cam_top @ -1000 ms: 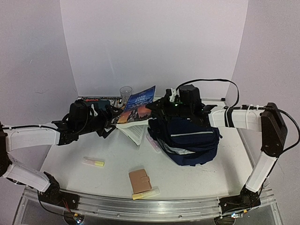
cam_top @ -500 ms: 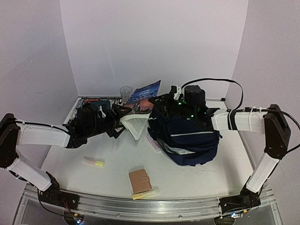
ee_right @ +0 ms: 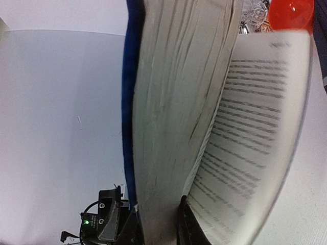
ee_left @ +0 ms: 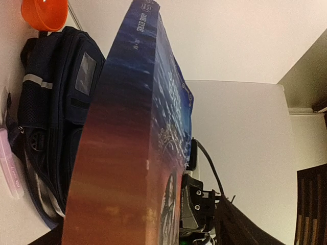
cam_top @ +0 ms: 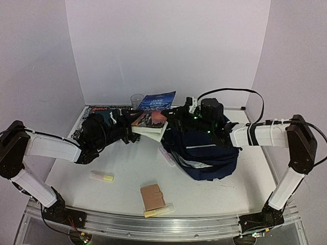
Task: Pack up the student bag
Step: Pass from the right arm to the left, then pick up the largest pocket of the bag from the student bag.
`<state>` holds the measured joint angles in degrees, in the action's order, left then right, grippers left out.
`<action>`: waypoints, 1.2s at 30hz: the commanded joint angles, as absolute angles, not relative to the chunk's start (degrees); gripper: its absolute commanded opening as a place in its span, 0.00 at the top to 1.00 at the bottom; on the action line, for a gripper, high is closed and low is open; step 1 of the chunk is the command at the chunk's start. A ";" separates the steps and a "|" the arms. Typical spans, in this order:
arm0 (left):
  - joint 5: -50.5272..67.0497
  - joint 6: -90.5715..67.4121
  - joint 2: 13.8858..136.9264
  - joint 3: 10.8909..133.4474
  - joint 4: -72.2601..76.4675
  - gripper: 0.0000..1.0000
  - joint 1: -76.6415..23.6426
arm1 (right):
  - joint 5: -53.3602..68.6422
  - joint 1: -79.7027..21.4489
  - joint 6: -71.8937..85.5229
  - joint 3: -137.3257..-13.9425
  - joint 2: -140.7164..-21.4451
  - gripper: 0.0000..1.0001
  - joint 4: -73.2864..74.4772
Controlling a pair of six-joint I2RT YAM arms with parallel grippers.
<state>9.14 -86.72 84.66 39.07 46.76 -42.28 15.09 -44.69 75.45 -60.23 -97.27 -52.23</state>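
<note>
Here's the student bag (cam_top: pixel 209 155), just the one, lying on the right half of the desk (cam_top: pixel 127 168). Its long axis runs from far left to near right, white stripe facing up, and its top end points far-left toward the middle of the desk. Right at that end hangs one open book (cam_top: pixel 149 121), lifted off the desk between my two arms, blue cover flipped up toward the back wall. My right fingers (ee_right: pixel 190 230) are clamped on the thick block of pages. My left fingers (cam_top: pixel 129 135) sit against the book's left edge, but the book fills that wrist view and I cannot tell whether they are pinching it. One pink case (cam_top: pixel 166 153) lies against the bag's left side. Nearer me are two yellow highlighters (cam_top: pixel 102 176), the second highlighter (cam_top: pixel 159 210) just beside one tan wallet (cam_top: pixel 153 197). At the back are one clear cup (cam_top: pixel 137 99) and one magazine (cam_top: pixel 99 108).
</note>
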 commanded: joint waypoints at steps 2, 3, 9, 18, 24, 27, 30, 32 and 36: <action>7.40 -91.78 84.24 38.18 65.31 0.30 -42.72 | 15.74 -45.75 73.52 -60.40 -92.42 1.00 -64.18; 7.46 -91.81 84.59 38.40 65.97 0.33 -42.92 | 15.68 -45.90 73.32 -60.23 -92.53 1.00 -63.98; 7.04 -90.60 85.65 38.76 69.68 0.69 -43.42 | 14.76 -46.20 72.03 -59.69 -92.45 1.00 -61.34; 4.96 -88.02 84.26 32.47 69.61 1.00 -41.61 | 9.00 -45.19 50.48 -62.32 -85.07 0.68 -34.28; 6.79 -87.45 82.69 28.53 68.62 1.00 -38.10 | 4.82 -43.57 28.44 -68.19 -81.70 0.45 -6.03; 8.65 -87.82 82.20 27.33 66.53 1.00 -36.12 | 2.83 -43.25 17.99 -72.09 -82.84 0.36 8.05; 10.64 -87.55 81.32 27.01 63.71 1.00 -34.72 | -2.39 -43.24 9.23 -75.72 -85.30 0.30 21.48; 12.33 -86.89 80.55 27.47 60.78 1.00 -33.65 | -5.59 -43.24 4.47 -76.04 -85.90 0.26 27.31; 15.65 -86.32 79.64 27.86 56.63 1.00 -31.45 | -9.17 -43.25 -3.20 -74.92 -86.24 0.25 33.90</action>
